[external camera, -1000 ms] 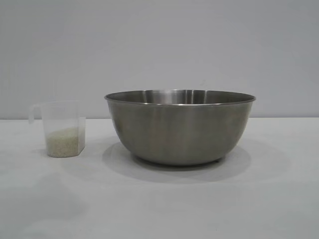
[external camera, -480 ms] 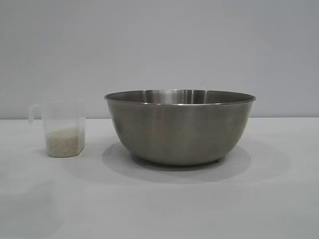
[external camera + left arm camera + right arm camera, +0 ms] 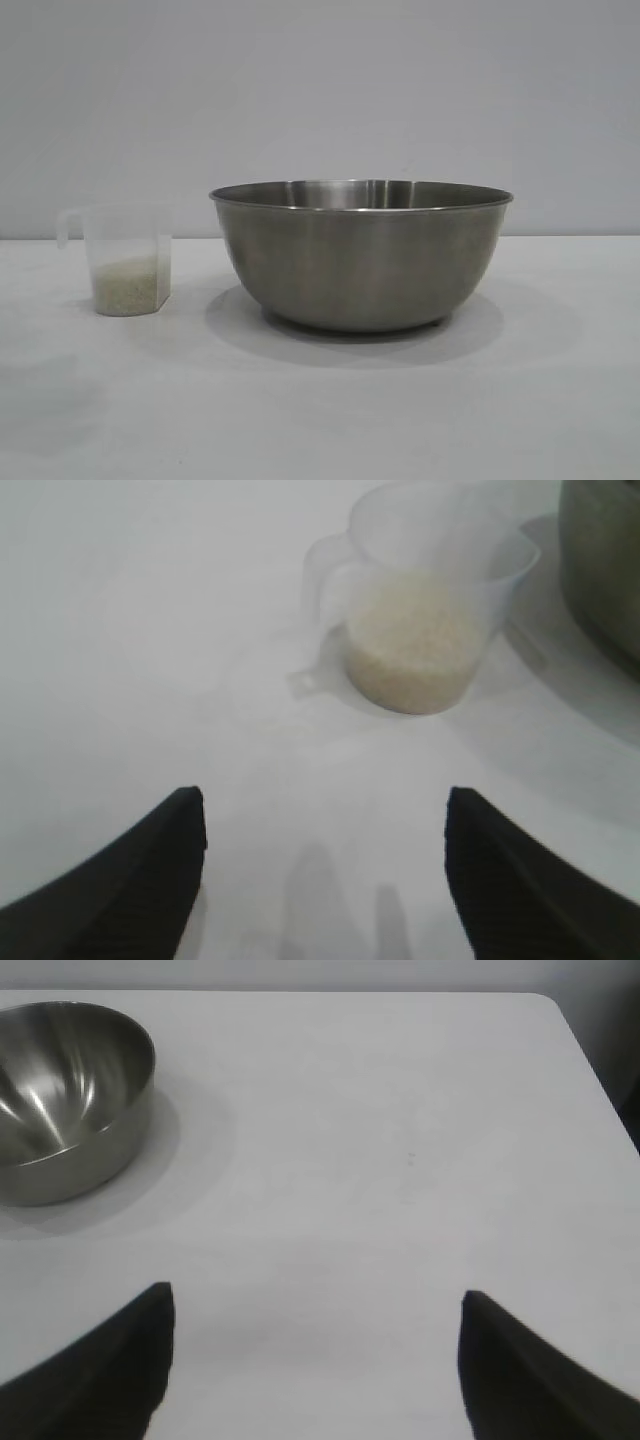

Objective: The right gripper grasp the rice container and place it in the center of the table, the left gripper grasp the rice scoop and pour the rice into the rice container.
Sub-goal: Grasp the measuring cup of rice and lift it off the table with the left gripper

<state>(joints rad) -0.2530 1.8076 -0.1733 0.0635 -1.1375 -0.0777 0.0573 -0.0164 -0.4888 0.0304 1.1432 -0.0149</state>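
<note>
rice container [image 3: 361,257] mid-table [image 3: 320,420], empty | rice scoop [image 3: 432,620] upright just beside it, rice [image 3: 412,645] inside | left gripper [image 3: 325,865] spread, short of scoop | right gripper [image 3: 315,1360] spread, empty | you've grasp + pour left

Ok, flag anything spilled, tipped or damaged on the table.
Nothing stands out. The rice scoop stands upright with the rice inside, no stray grains visible on the table. The rice container sits upright beside it, undented.
</note>
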